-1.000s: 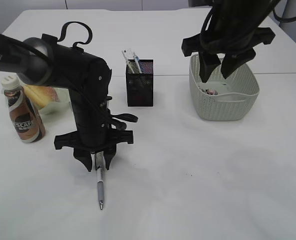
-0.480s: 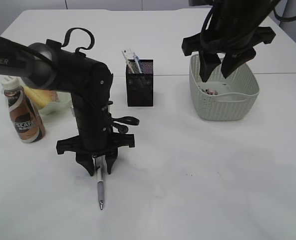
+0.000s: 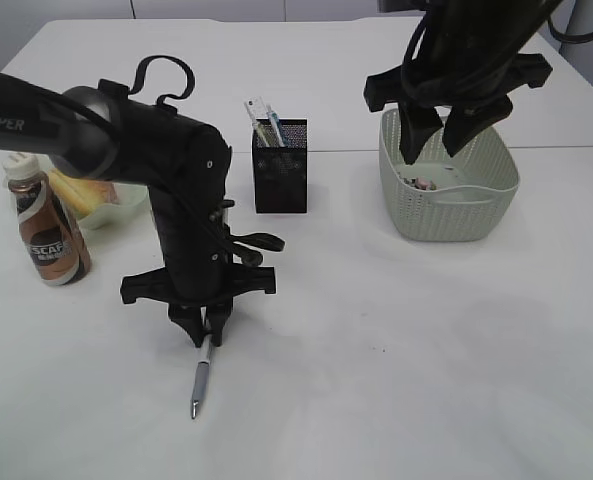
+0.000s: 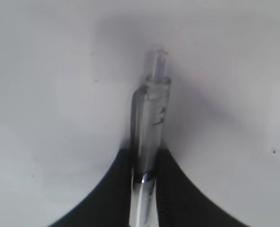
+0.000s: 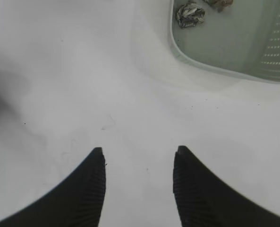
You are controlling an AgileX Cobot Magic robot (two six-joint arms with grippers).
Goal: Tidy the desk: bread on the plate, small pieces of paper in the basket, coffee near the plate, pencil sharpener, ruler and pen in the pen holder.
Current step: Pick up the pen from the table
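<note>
My left gripper (image 3: 206, 335) is shut on the clear pen (image 3: 200, 378), which points down toward the table's front; the left wrist view shows the pen (image 4: 151, 113) pinched between the black fingers (image 4: 116, 189). The black mesh pen holder (image 3: 280, 165) stands behind with a ruler in it. My right gripper (image 3: 436, 150) is open and empty above the green basket (image 3: 454, 205), whose floor holds small paper scraps (image 5: 189, 13). The coffee bottle (image 3: 44, 220) stands at the left beside the plate (image 3: 111, 212) with bread (image 3: 76, 190).
The table's front edge lies below the pen. The left arm's body stands between the bottle and the pen holder. The right wrist view shows bare white table beside the basket rim (image 5: 210, 68).
My left gripper has closed on the pen's upper end and shifted slightly right. The pen's tip has swung a little left. The right arm has not moved.
</note>
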